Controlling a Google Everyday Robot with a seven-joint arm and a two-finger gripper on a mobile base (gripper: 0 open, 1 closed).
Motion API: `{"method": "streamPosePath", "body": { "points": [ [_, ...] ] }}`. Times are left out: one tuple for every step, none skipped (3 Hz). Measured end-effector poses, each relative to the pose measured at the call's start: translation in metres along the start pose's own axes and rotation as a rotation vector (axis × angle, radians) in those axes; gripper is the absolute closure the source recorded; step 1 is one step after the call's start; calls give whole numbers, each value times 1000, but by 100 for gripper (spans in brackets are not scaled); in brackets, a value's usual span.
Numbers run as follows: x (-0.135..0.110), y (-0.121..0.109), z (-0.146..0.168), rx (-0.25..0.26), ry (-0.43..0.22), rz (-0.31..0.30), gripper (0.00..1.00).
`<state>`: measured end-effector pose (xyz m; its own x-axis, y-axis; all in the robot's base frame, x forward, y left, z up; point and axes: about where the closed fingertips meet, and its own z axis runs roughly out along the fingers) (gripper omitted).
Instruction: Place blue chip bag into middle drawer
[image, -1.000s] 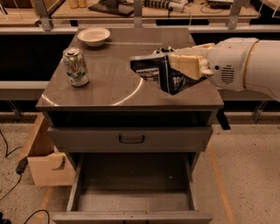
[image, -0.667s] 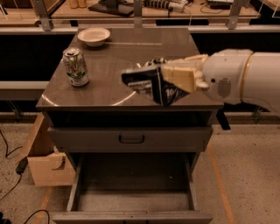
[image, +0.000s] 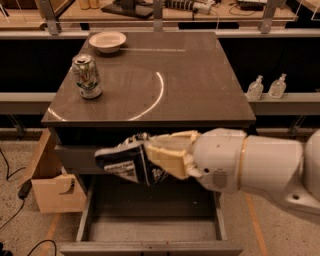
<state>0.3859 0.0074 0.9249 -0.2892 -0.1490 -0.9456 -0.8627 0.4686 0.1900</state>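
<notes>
Gripper (image: 151, 159) clamped on blue chip bag (image: 121, 163), hanging above open middle drawer (image: 150, 246); soda can (image: 86, 76), white bowl (image: 107, 41) apart on cabinet top (image: 200, 75).

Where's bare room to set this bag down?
The middle drawer floor is bare between its side rails, below the gripper holding the blue chip bag. The countertop is free right of the soda can and bowl, which crowd its left side.

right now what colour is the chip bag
Dark blue bag, white patches, in end effector over the drawer; camera view.
</notes>
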Motion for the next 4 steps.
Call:
{"method": "streamPosePath", "body": {
  "points": [
    [36, 4, 32, -7, 31, -6, 100],
    [78, -4, 57, 39, 121, -28, 100],
    [78, -4, 57, 37, 121, -28, 100],
    [96, -18, 66, 54, 110, -40, 100]
  ]
}}
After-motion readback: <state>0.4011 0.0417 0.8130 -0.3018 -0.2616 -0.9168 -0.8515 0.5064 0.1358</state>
